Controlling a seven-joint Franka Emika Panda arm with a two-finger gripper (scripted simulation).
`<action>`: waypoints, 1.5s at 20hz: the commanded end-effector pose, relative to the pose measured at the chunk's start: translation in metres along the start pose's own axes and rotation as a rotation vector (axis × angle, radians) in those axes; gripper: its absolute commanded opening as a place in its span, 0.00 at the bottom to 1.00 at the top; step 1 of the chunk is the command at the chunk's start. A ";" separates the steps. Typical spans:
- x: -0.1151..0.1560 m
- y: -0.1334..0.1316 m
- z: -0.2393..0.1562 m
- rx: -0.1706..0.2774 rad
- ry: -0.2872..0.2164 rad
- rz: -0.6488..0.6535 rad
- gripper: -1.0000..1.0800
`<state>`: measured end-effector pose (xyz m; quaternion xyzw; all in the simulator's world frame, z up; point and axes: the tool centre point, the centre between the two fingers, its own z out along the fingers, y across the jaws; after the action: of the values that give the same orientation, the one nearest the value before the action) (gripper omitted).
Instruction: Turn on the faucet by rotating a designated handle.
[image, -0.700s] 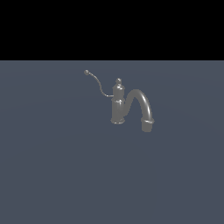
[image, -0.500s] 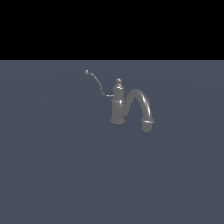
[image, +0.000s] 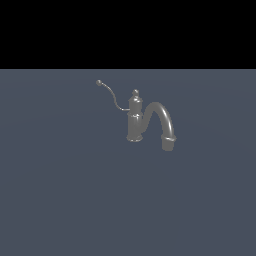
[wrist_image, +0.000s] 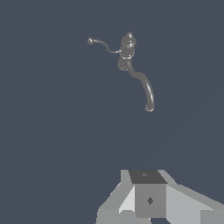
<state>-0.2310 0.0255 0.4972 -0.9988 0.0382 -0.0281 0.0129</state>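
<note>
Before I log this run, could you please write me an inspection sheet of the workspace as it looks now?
Surface: plain dark blue-grey floor, bare around the faucet.
Job's things: faucet upright, arched spout toward the exterior view's right; handle reaches up toward the exterior view's left, untouched.
Clutter: nothing seen.
Grippers: gripper shows only in the wrist view, well apart from the faucet; its jaws cannot be made out.
Cables: nothing seen.
Surroundings: black band above the floor in the exterior view.

This is a made-up computer world, not a real room — just a flat, plain blue-grey floor (image: 60, 200) under a black sky. One small grey faucet (image: 135, 120) stands alone — no walls, no sink.
</note>
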 end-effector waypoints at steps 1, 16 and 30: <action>0.005 -0.007 0.007 -0.001 -0.001 0.032 0.00; 0.063 -0.064 0.072 -0.011 -0.010 0.327 0.00; 0.135 -0.100 0.136 -0.020 -0.018 0.612 0.00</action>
<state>-0.0904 0.1154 0.3783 -0.9463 0.3227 -0.0145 0.0111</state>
